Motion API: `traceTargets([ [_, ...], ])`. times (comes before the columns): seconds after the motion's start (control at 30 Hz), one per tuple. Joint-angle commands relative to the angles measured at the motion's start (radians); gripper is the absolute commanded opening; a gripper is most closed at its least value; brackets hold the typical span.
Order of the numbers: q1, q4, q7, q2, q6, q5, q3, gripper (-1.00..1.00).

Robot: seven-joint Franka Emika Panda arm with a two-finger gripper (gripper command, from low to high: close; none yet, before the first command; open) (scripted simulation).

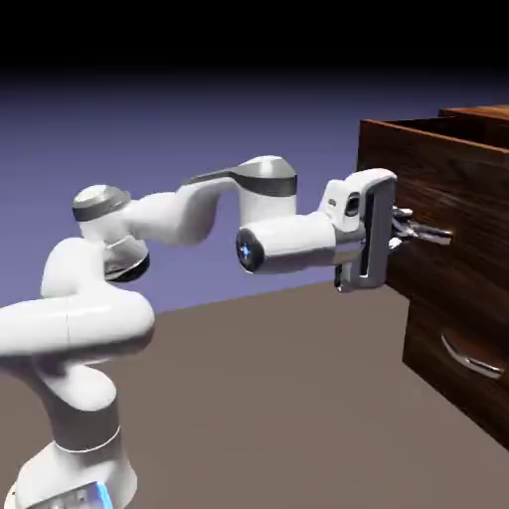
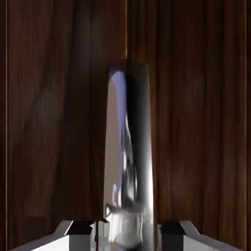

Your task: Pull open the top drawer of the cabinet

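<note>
— Blue-violet backdrop, darkening upward; brown tabletop [image 1: 268,398] below. Cabinet [image 1: 423,343] at the exterior view's right.
— Top drawer [image 1: 418,179]?
— Upper front, standing out beyond the lower drawer front [image 1: 447,363]; its interior shows over the rim.
— Fingers?
— Gripper [image 2: 125,235] clamped on the top drawer's silver handle [image 2: 128,147], a tip at either side. Hand view: handle upright, dark wood grain behind.
— Lower handle [image 1: 469,360]?
— Curved, silver, below the gripper.
</note>
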Motion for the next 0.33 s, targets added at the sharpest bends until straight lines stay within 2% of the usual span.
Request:
traceTargets([
  [0.0, 0.024, -0.036, 0.000, -0.009, -0.012, -0.011, -0.015, -1.00],
  [0.17, 0.124, -0.185, 0.009, -0.060, -0.056, -0.083, -0.088, -1.00],
  [0.2, 0.124, -0.185, 0.009, -0.060, -0.056, -0.083, -0.088, 1.00],
  [0.3, 0.174, -0.257, 0.020, -0.099, -0.074, -0.134, -0.135, 1.00],
])
